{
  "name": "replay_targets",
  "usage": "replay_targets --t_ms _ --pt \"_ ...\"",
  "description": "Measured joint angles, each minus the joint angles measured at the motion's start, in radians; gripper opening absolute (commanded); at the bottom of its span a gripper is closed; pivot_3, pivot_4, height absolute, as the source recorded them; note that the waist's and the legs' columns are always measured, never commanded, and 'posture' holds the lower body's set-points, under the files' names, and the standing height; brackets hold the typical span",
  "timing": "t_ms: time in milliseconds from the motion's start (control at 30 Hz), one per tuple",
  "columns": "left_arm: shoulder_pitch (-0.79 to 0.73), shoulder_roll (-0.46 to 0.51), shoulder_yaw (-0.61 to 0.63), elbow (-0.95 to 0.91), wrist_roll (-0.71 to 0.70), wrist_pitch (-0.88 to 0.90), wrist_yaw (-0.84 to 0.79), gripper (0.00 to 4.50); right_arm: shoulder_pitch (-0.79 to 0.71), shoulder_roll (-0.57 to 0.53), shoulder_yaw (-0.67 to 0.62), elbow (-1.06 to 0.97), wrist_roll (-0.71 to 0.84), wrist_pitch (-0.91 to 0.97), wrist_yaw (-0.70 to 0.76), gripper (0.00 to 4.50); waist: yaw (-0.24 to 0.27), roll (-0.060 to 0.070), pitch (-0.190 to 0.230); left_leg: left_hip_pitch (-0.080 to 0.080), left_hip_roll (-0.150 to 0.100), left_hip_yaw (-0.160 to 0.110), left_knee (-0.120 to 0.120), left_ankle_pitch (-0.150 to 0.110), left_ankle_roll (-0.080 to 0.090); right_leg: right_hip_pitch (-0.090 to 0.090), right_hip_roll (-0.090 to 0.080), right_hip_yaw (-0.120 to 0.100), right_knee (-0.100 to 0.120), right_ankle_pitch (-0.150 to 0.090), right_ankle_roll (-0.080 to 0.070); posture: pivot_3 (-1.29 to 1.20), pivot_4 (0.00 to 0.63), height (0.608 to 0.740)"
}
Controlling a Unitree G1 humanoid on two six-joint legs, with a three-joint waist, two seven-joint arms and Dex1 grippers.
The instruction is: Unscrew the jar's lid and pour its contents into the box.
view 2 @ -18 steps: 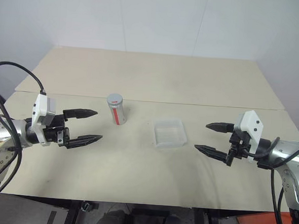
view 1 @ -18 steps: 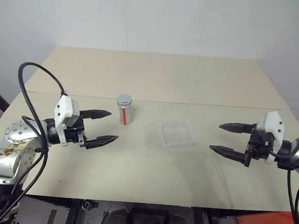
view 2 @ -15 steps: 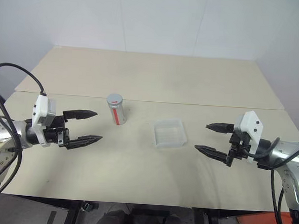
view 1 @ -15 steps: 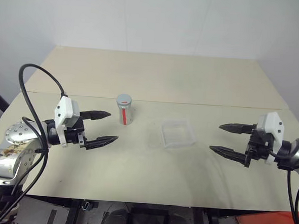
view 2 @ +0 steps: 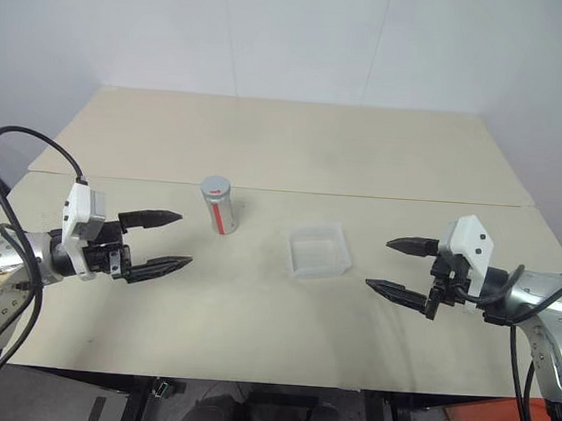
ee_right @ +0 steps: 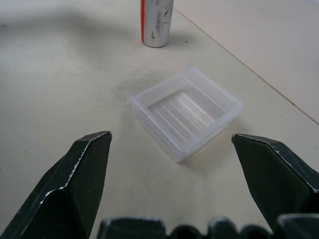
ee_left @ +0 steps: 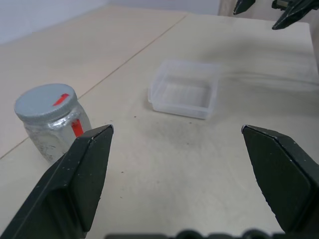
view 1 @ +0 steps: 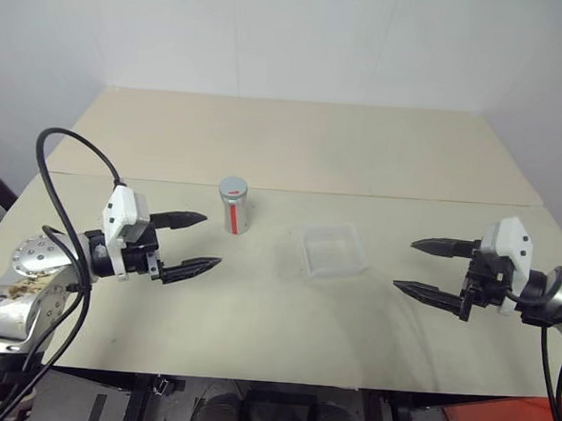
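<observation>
Lidded jar (view 1: 234,206) beside box (view 1: 335,252)

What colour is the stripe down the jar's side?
Red, on the silvery jar; clearest in the left eye view.

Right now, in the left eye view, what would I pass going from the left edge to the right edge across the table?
The left gripper, open → the jar with the lid on it → the clear box → the right gripper, open.
</observation>
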Motion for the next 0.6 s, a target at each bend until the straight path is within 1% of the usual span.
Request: replay_targets --t_ms 100,233,367,400,500,600 --pt "0.012 -0.107 -0.013 -0.008 0.075 -0.006 0.158 4.49 0.005 0.000 -0.003 -0.013 0.000 0.000 -0.002 4.50 0.001 0.000 0.000 0.000 0.000 0.000 0.000 0.000 0.000 0.001 -0.001 0.000 0.000 0.000 0.000 0.00 0.150 0.740" --pt "0.084 -0.245 -0.053 -0.052 0.175 -0.021 0.362 4.49 0.026 0.000 -0.012 -0.025 0.000 0.000 -0.003 4.50 0.000 0.000 0.000 -0.001 0.000 0.000 0.000 0.000 0.000 0.000 -0.001 0.000 0.001 0.000 0.000 0.00 0.150 0.740" --pt "0.095 -0.449 -0.132 -0.088 0.310 -0.037 0.611 4.49 0.032 0.000 -0.016 -0.028 0.000 0.000 -0.004 4.50 0.006 -0.001 0.000 0.000 -0.002 -0.001 0.000 -0.001 0.002 0.001 -0.005 -0.001 0.000 0.001 0.000 0.00 0.150 0.740" --pt "0.097 -0.481 -0.168 -0.088 0.350 -0.049 0.657 4.49 0.032 0.000 -0.016 -0.032 0.000 0.000 -0.005 4.50 0.007 -0.001 0.000 0.000 -0.003 -0.001 0.000 -0.001 0.002 0.001 -0.005 -0.001 0.000 0.001 0.000 0.00 0.150 0.740" --pt "0.099 -0.555 -0.219 -0.081 0.454 -0.096 0.773 4.49 0.032 0.000 -0.016 -0.035 0.000 0.000 -0.009 4.50 0.006 -0.001 0.000 0.000 -0.003 0.000 0.000 -0.001 0.002 0.001 -0.005 0.000 0.000 0.001 0.000 0.00 0.150 0.740" --pt "0.100 -0.584 -0.260 -0.060 0.518 -0.150 0.829 4.49 0.032 0.000 -0.017 -0.035 0.000 0.000 -0.012 4.50 0.003 -0.001 0.000 0.001 -0.003 0.000 0.000 -0.002 0.003 0.001 -0.006 0.000 0.000 0.001 0.000 0.00 0.150 0.740"
